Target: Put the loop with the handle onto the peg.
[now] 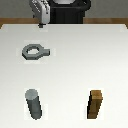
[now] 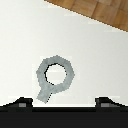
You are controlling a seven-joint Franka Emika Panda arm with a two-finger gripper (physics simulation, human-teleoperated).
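Note:
The loop with the handle [image 1: 42,51] lies flat on the white table [image 1: 80,55], toward the exterior view's left, its stubby tab pointing to the exterior view's right. The peg [image 1: 34,104], a dark grey upright cylinder, stands nearer the camera, roughly in line with the loop. My gripper [image 1: 41,21] hangs at the table's far edge, above and behind the loop, touching nothing. The wrist view shows the loop [image 2: 42,74] lying beyond the gripper [image 2: 64,104], whose two fingertips [image 2: 22,103] stand wide apart and open, with nothing between them.
A brown wooden square-sided block [image 1: 96,104] stands upright at the exterior view's right, level with the peg. The robot's black base [image 1: 70,11] sits behind the table's far edge. Wooden floor [image 2: 100,12] shows past the table edge in the wrist view.

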